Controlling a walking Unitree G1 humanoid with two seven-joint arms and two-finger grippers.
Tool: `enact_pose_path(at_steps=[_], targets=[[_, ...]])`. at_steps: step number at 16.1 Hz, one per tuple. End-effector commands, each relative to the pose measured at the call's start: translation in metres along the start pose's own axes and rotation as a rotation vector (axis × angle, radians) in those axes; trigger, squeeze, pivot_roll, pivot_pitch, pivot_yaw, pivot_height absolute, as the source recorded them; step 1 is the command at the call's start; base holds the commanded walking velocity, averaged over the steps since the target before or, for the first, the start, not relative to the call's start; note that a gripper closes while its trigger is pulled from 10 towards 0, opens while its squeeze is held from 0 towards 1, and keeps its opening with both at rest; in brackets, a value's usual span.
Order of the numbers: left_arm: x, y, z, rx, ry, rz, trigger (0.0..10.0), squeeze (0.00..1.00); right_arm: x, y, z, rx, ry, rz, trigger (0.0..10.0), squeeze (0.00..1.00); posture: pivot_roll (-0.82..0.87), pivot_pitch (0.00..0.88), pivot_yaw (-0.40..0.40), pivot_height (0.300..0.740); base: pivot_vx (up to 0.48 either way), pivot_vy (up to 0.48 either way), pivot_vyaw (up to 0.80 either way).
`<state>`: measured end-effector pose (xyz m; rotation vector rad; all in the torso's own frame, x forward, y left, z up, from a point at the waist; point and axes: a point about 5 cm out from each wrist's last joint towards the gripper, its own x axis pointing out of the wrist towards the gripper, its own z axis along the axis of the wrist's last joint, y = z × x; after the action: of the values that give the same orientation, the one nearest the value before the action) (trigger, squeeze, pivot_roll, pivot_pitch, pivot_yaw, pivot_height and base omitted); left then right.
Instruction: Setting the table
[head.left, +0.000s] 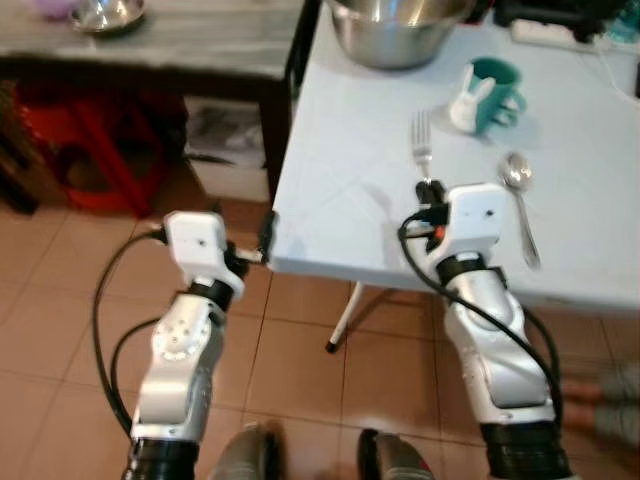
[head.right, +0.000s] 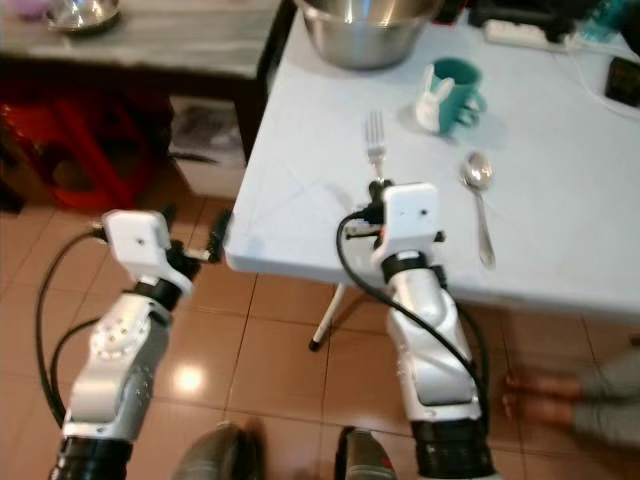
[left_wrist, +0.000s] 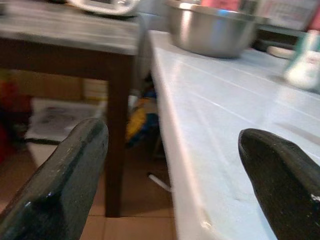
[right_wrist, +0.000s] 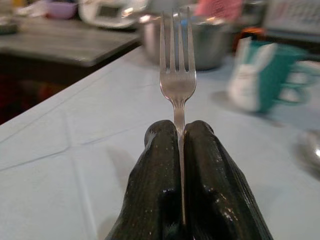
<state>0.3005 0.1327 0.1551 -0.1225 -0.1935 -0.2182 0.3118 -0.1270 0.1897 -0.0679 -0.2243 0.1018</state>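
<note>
Steel fork (right_wrist: 176, 75) clamped by right hand (right_wrist: 181, 131) over surface (head.left: 340, 200), near teal mug (head.left: 492, 94), left hand (left_wrist: 170, 165) held wide at surface edge.

Shiny metal fork (right_wrist: 177, 75), glossy blk jaws.

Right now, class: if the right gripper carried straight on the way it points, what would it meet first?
The right gripper, shut on the fork, points across the white table toward the steel bowl. The bowl looks likely first, though depth is unclear; the teal mug sits off to the side.

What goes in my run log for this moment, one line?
right gripper: shut on fork | left gripper: open at table edge | spoon: on table
</note>
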Motion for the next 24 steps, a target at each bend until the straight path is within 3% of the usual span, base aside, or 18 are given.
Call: enact_pose_path(at_steps=[1, 9, 10, 14, 24], targets=[[-0.0019, 0.0047, -0.0006, 0.027, 0.004, 0.011, 10.0, 0.00, -0.0026, 0.0026, 0.0033, 0.015, -0.022, -0.001, 10.0, 0.00, -0.13, 0.226, 0.002, 0.740, 0.000, 0.480, 0.00], [0.0005, 0.0025, 0.0007, 0.041, -0.011, 0.014, 10.0, 0.00, -0.0017, 0.0028, 0.0021, 0.019, -0.024, -0.006, 10.0, 0.00, -0.13, 0.222, 0.008, 0.740, 0.000, 0.477, 0.00], [0.0011, 0.0020, 0.0026, 0.064, -0.024, 0.020, 10.0, 0.00, -0.0017, 0.0030, 0.0019, 0.019, -0.024, -0.006, 10.0, 0.00, -0.13, 0.222, 0.008, 0.740, 0.000, 0.000, 0.00], [-0.0005, -0.0025, 0.0023, 0.020, -0.023, -0.016, 10.0, 0.00, -0.0017, 0.0029, 0.0014, 0.014, -0.027, -0.006, 10.0, 0.00, -0.13, 0.224, 0.011, 0.740, 0.000, 0.000, 0.00], [-0.0027, -0.0040, -0.0002, 0.004, -0.009, -0.033, 10.0, 0.00, -0.0024, 0.0035, 0.0001, 0.006, -0.024, -0.005, 10.0, 0.00, -0.13, 0.231, 0.010, 0.740, 0.337, 0.000, 0.00]])
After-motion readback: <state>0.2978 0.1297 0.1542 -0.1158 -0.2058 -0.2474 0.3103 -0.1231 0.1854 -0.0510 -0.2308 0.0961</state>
